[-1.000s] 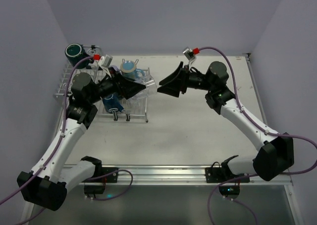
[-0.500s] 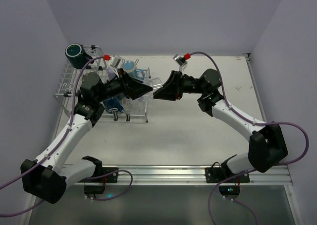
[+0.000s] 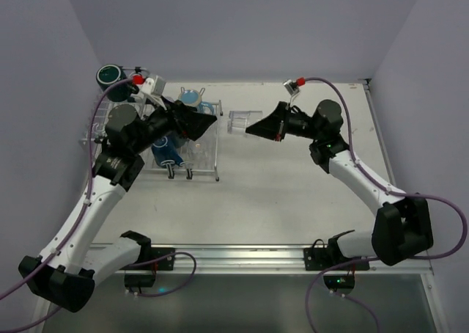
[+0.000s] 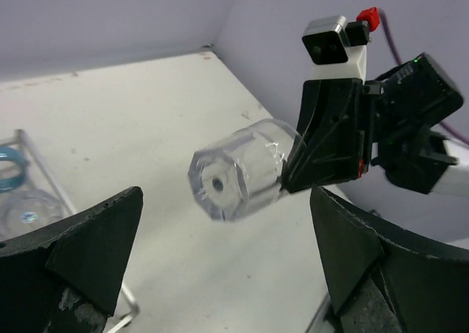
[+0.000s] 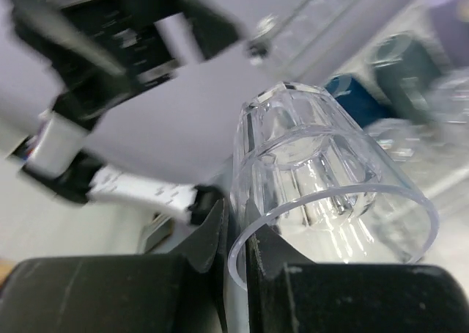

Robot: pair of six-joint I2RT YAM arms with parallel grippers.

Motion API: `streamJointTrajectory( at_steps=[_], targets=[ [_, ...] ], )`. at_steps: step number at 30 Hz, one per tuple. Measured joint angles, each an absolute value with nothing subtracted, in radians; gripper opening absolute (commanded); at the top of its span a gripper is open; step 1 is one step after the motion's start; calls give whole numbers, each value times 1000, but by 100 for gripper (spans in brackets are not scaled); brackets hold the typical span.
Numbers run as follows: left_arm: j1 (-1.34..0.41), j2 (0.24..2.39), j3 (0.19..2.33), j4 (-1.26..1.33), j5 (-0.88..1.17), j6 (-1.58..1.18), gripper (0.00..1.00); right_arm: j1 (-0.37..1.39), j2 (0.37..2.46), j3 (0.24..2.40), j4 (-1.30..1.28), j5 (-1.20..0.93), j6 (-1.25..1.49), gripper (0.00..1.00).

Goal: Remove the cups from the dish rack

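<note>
My right gripper is shut on the rim wall of a clear ribbed glass cup, which lies on its side above the table just right of the dish rack. In the right wrist view, the two fingers pinch the glass wall. My left gripper stands open over the rack's right end with nothing between its fingers; in its wrist view the glass hangs ahead of it. In and around the rack are a dark teal cup, a light blue cup and a blue cup.
The white table stretches right of the rack, with walls close on the left, back and right. A metal rail with the arm bases runs along the near edge.
The left gripper opened, let go of the clear glass and drew back over the rack. The right gripper shut on the glass rim and pulled it slightly right.
</note>
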State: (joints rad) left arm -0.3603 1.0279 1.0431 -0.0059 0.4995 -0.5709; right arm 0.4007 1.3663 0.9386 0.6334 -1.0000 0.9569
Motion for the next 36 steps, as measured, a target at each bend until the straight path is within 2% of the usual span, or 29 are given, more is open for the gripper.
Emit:
streamJointTrajectory(
  at_steps=[3,8,12,16,23,36],
  targets=[
    [-360,970,1066,-90,403,-486,100,343,1339,989,363,-863,801,0],
    [-360,884,1033,-190,303,-360,100,326,1390,1226,-130,-475,525,0],
    [-360,842,959,-235,259,-286,100,305,1561,1448,-400,-145,363,0],
    [-364,807,876,-252,229,-259,100,221,1778,1595,-578,44,267,0],
    [-469,796,804,-253,140,-212,100,61,2045,1748,-768,159,188,0],
    [-555,803,793,-256,29,-171,100,0,2116,1872,-838,138,125,0]
  ],
)
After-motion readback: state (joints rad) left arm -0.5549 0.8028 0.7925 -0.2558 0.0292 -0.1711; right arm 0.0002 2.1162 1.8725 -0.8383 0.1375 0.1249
